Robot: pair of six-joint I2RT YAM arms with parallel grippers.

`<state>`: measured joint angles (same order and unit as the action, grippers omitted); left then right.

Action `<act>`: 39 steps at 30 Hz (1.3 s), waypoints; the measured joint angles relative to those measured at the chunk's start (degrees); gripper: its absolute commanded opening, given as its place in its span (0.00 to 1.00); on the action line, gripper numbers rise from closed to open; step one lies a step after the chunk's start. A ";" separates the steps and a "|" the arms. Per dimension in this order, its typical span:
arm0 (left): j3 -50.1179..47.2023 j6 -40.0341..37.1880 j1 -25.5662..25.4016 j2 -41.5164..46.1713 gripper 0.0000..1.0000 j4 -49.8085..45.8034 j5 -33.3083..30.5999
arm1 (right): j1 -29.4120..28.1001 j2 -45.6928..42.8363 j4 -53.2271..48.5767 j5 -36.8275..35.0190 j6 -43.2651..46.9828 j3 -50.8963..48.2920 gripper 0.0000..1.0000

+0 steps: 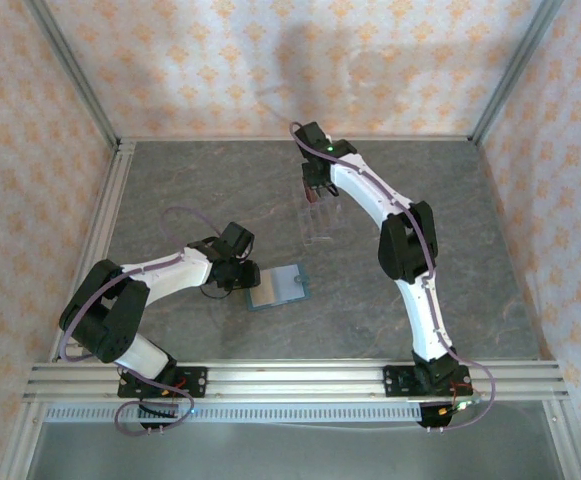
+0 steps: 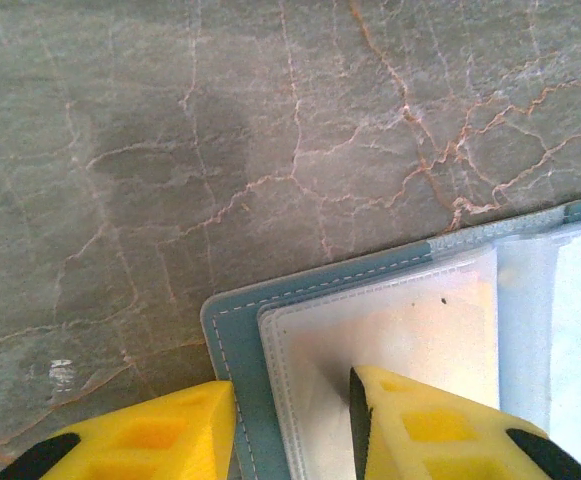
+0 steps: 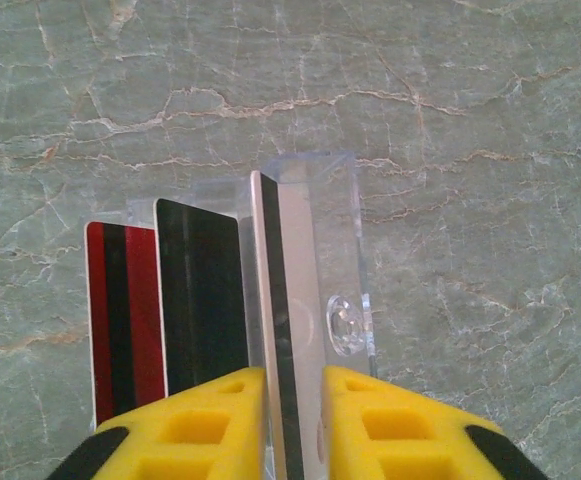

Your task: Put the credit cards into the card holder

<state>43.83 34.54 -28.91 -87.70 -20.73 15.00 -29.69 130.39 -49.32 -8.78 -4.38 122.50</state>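
At the near left of the desk [image 1: 170, 200], the card holder [image 1: 278, 287] lies open and flat with its pale inside upward. Its long axis runs roughly across the desk, slightly skewed. The left claw [image 1: 246, 274] stands at its left end. The left wrist view adds what the overhead does not: the claw is spread. One yellow finger [image 2: 430, 432] rests on the clear inner sleeve and the other is on bare stone just outside the teal stitched border, so the holder's edge lies between them.

Farther back, right of centre, a clear rack [image 1: 321, 222] stands with its long axis running near to far, and the right claw [image 1: 318, 192] is over it. The overhead leaves the rack's contents indistinct. The right wrist view shows the credit cards upright on edge in parallel slots: a red card [image 3: 120, 320], a dark card [image 3: 205, 300] and a pale-edged card [image 3: 288, 300]. The right claw's fingers are drawn close on either face of the pale-edged card, not yet pinching it.
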 measured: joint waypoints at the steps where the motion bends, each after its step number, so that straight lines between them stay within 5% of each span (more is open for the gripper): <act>1: 0.00 0.00 0.00 0.00 0.36 0.00 0.00 | 0.02 0.07 -0.02 -0.02 0.04 0.00 0.11; 6: 0.00 0.00 0.00 0.00 0.36 0.00 0.00 | 0.11 0.09 -0.39 -0.15 0.52 0.66 0.00; 19: 0.00 0.00 0.00 0.00 0.36 -0.02 0.00 | -0.44 -2.89 -1.36 -2.01 1.75 4.00 0.00; 25: 0.02 0.00 0.00 0.00 0.36 -0.02 0.00 | -5.97 -22.60 7.80 -2.47 0.37 -18.91 0.00; 32: 0.09 0.00 0.00 -0.11 0.35 -0.07 0.00 | -11.17 -48.59 28.81 10.08 -8.09 -52.72 0.00; 39: 0.11 0.00 0.00 -0.09 0.36 -0.09 0.00 | -14.86 -50.77 49.09 22.60 -17.64 -76.32 0.00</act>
<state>43.94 34.54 -28.91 -87.79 -20.82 15.00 -44.56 79.61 -0.23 13.82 -22.02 46.17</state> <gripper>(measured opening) 0.356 0.041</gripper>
